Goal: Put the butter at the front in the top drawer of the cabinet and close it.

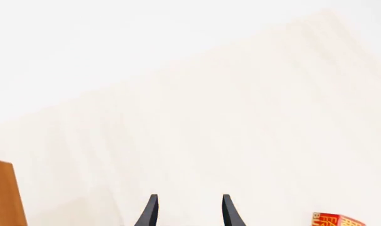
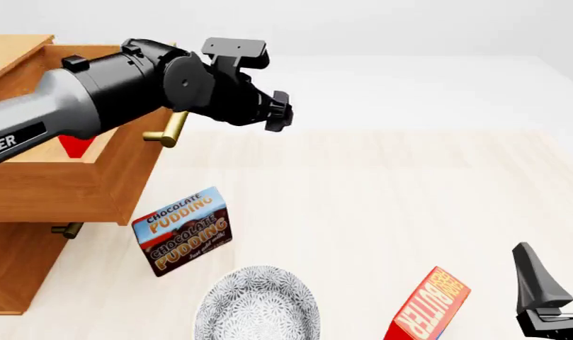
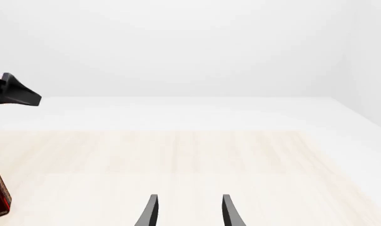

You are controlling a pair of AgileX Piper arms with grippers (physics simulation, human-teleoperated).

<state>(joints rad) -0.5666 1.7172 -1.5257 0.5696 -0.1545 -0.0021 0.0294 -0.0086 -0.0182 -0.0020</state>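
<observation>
Left gripper point(image 1: 188, 212) fingers parted, nothing between; pale wooden table point(image 1: 240, 117) ahead; honey-brown cabinet point(image 1: 3, 195) corner at one edge; red butter point(image 1: 336, 220) carton corner at frame edge

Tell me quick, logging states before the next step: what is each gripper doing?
Left gripper: open, holding nothing.
Right gripper: open, holding nothing.

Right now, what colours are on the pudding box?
The pudding box is brown and blue with orange-yellow lettering, clearest in the front view.
</observation>
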